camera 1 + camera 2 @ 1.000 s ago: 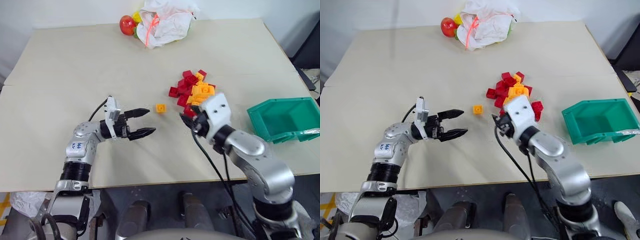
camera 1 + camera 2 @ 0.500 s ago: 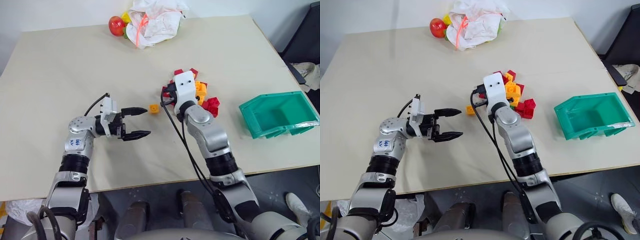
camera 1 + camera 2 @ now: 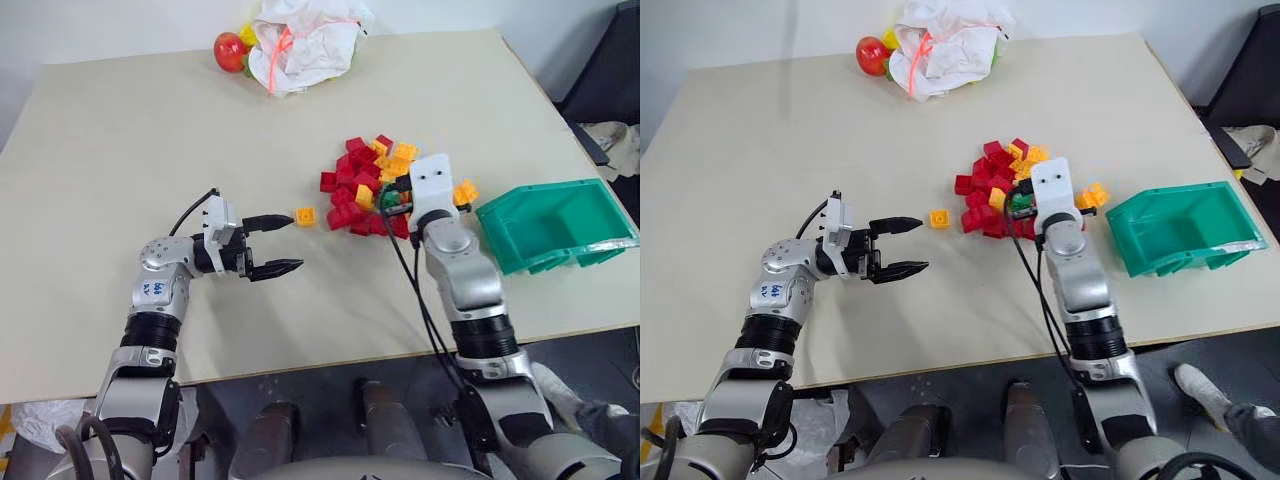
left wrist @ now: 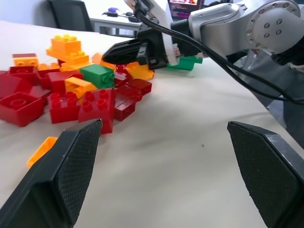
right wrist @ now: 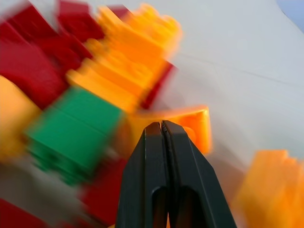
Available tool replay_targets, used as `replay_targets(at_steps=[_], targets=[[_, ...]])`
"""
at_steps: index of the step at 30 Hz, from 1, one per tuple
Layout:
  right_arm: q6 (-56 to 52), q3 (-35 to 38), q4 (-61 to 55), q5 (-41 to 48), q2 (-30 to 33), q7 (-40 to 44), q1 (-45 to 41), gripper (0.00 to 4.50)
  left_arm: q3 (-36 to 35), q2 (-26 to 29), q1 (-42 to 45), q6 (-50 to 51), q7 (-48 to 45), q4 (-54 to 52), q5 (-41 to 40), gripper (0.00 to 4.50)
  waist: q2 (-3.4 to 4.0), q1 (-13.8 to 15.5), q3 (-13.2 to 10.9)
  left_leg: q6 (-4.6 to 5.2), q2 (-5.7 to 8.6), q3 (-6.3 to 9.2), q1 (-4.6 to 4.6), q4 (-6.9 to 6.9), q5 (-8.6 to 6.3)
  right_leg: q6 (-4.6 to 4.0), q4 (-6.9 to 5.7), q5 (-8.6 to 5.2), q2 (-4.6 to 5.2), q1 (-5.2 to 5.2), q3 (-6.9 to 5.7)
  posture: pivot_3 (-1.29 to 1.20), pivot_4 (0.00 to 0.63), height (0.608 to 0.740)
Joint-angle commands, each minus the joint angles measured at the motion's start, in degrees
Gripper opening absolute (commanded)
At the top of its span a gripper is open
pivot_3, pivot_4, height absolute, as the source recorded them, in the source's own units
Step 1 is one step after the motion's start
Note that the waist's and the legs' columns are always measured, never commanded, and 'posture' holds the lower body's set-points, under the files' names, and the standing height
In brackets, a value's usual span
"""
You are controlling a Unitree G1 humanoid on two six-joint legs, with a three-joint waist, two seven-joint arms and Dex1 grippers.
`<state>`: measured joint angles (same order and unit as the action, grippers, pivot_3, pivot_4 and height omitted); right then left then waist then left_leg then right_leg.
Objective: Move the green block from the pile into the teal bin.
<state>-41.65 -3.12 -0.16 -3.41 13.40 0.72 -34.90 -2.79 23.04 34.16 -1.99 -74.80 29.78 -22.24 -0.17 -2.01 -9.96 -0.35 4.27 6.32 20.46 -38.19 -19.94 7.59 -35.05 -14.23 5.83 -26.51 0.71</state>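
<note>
Tabletop (image 3: 150, 120) broad, mostly bare. Right gripper (image 5: 163, 124) swung from pile's near-left edge to its bin side, jaws now pressed together, pinching nothing; block not yet taken. Left gripper (image 3: 278, 245) spread, idle, well apart from pile. Teal bin (image 3: 600, 205) right of pile (image 3: 365, 185). Green block (image 4: 97, 75) in pile, hemmed by red and orange bricks. Stray orange brick (image 3: 306, 216) near left jaws

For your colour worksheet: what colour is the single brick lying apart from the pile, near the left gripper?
Orange-yellow. The lone brick shows best in the right eye view.
</note>
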Motion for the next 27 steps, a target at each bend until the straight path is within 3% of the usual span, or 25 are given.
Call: replay_targets(at_steps=[1, 9, 13, 16, 19, 22, 26, 27], targets=[[-0.9, 0.9, -3.3, 0.8, 1.5, 3.2, -1.4, 0.05, -0.5, -0.1, 0.4, -0.7, 0.5, -1.0, -0.3, 4.50, 0.00, -0.1, 0.0, 0.00, -0.04, -0.02, -0.02, 0.00, 0.00, 0.00, -0.02, 0.00, -0.04, 0.00, 0.02, 0.00, 0.150, 0.740], [6.1, -0.3, 4.9, 2.9, 0.0, 9.0, -4.3, 0.05, -0.3, -1.1, 1.7, -1.5, 1.1, 0.7, 0.0, 4.50, 0.00, 0.2, 0.0, 0.00, -0.02, -0.06, -0.03, -0.04, 0.00, 0.00, -0.03, 0.00, -0.03, 0.00, 0.08, 0.00, 0.150, 0.740], [2.5, -0.7, -8.8, 9.5, 2.3, 19.1, -1.9, 0.05, -0.4, -1.5, 2.7, -2.0, 1.1, 1.7, 0.1, 4.50, 0.00, 0.3, 0.0, 0.00, -0.01, -0.06, -0.02, -0.03, 0.00, 0.00, -0.01, 0.01, -0.02, -0.01, 0.08, 0.00, 0.150, 0.740], [-2.0, 0.9, -19.3, 15.0, 8.6, 27.3, 1.7, 0.05, -0.4, -1.5, 3.2, -2.5, 0.8, 2.6, 0.2, 4.50, 0.00, 0.6, 0.0, 0.03, -0.01, -0.01, 0.05, -0.04, -0.02, 0.00, 0.06, 0.01, -0.01, -0.02, 0.01, 0.00, 0.150, 0.740], [-5.4, 5.0, -27.0, 20.8, 17.8, 35.2, 7.3, 0.63, -0.1, -1.5, 3.4, -2.8, 0.0, 3.0, 0.2, 4.50, -0.02, 1.3, 0.0, 0.11, 0.04, 0.05, 0.10, -0.10, -0.06, 0.03, 0.16, 0.02, 0.06, 0.05, -0.09, 0.00, 0.150, 0.740], [-7.4, 11.5, -31.5, 24.9, 26.3, 40.5, 14.0, 1.69, 0.4, -1.3, 3.6, -3.0, -0.2, 3.5, 1.0, 4.50, -0.03, 2.0, 0.0, 0.16, 0.03, 0.02, 0.14, -0.11, -0.08, 0.06, 0.27, 0.04, 0.03, 0.09, -0.11, 0.00, 0.150, 0.740], [-8.5, 19.6, -33.4, 27.6, 32.6, 43.2, 21.0, 2.89, 0.4, -1.3, 4.0, -3.4, -0.9, 4.5, 1.0, 4.50, -0.04, 2.4, 0.0, 0.17, 0.03, -0.03, 0.14, -0.15, -0.09, 0.09, 0.28, 0.06, 0.03, 0.11, -0.10, 0.00, 0.150, 0.740], [-9.2, 24.7, -34.4, 28.1, 34.8, 45.2, 25.5, 3.20, 0.4, -1.2, 4.3, -3.4, -1.2, 5.1, 1.0, 4.50, -0.05, 2.4, 0.0, 0.18, 0.04, -0.06, 0.14, -0.16, -0.10, 0.10, 0.27, 0.06, 0.04, 0.11, -0.08, 0.00, 0.150, 0.740]])
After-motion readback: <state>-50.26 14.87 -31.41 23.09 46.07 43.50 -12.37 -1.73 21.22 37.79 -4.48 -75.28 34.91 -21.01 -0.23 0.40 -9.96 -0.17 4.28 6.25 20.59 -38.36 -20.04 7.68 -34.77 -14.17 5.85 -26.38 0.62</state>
